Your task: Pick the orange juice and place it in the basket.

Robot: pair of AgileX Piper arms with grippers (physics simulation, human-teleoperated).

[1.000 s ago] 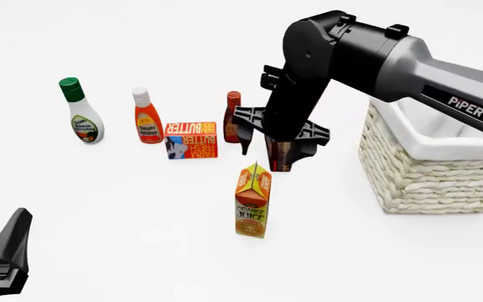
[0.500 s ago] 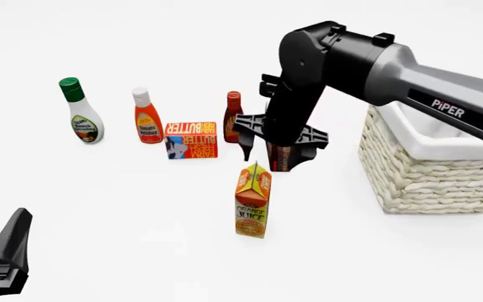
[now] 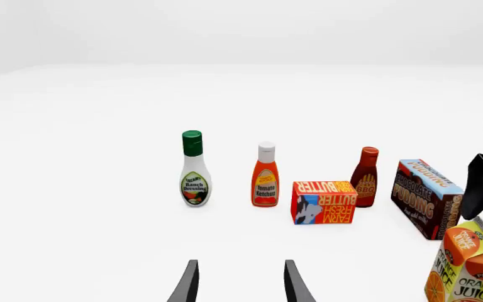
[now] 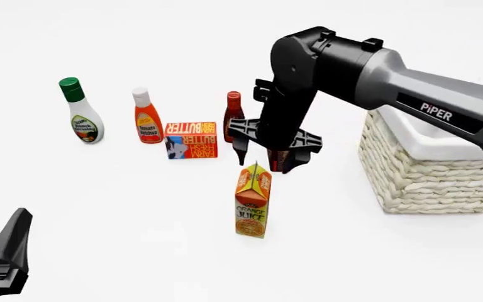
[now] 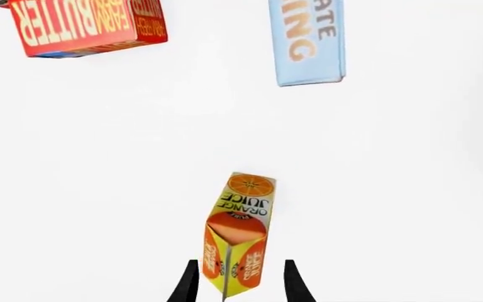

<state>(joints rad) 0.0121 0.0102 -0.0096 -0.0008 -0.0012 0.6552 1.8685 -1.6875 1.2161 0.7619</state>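
1. Left gripper [image 4: 2,255]: lower left corner of the front frame, fingers parted, nothing between them; in its wrist view the two fingertips [image 3: 189,283] stand apart over bare table
2. Ranch dressing bottle [image 4: 81,112], green cap, upright at upper left of the front frame
3. Ketchup bottle [image 4: 146,117], orange with white cap, upright just right of the ranch bottle
4. Butter box [image 4: 191,139], flat, lying just right of the ketchup bottle
5. BBQ sauce bottle [image 4: 233,117], dark red, upright beside the butter box, partly behind the right arm
6. Orange juice [image 4: 253,200]: upright on the table, centre of the front frame, below the row of bottles, well left of the basket
7. Right gripper [image 4: 263,160]: directly above the carton's gable, pointing down, released; wrist view shows the carton top between the spread fingers [image 5: 188,283], contact cannot be told
8. Pudding box [image 4: 279,155]: mostly hidden behind the right gripper
9. Basket [image 4: 430,173]: right edge of the front frame, white liner over its rim, partly covered by the right arm
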